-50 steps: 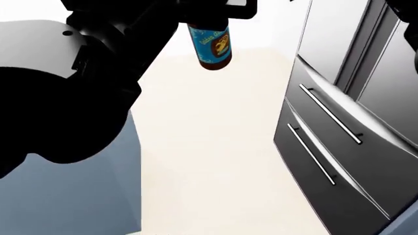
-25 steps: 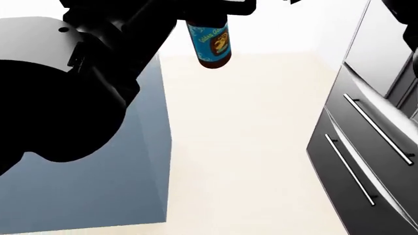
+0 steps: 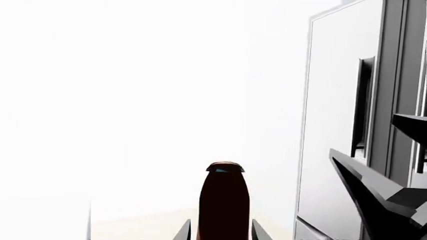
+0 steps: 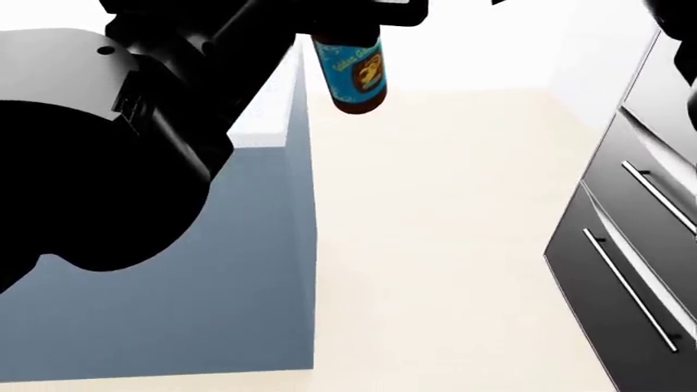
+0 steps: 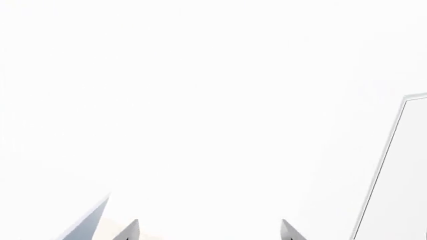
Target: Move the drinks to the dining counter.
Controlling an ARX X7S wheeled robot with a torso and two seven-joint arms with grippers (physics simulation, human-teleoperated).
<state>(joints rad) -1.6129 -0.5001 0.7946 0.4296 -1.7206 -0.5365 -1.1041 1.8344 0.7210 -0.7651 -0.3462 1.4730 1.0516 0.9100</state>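
Only printed surface in view: blue label on the brown bottle, head view. Label carries a yellow-orange emblem and a band of pale lettering along its upper part; lettering too small and blurred to read, no word or number made out. Left wrist view shows the bottle from its dark side, label not legible. Right wrist view: no text. Fridge drawers: no markings legible

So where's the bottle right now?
The bottle hangs at the top middle of the head view, held in the left tool above the floor, just right of the blue-grey counter front.
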